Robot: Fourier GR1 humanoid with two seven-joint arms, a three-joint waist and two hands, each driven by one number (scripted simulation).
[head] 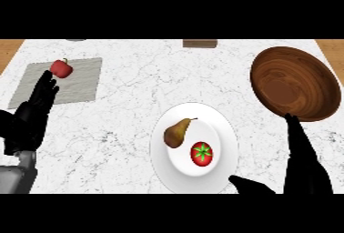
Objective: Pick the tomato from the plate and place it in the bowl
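Rising from the lower right edge of the view, the right hand (306, 166) stands open, its fingers straight and close together, pointing away from the robot. Its thumb is spread wide to the left, toward the near rim of the plate (161, 166). The fingertips come up to the near edge of the wooden bowl (295, 82), which sits at the far right of the desk (121, 127). This hand holds nothing.

The tomato (201, 153) lies on the near right part of the white plate, green stalk up, just beside a brown pear (178, 133). It is left of the right hand and apart from it.

The left hand (30, 116) rests open at the left edge, fingers up. Near its fingertips a small red fruit (62, 68) lies on a grey mat (77, 86).
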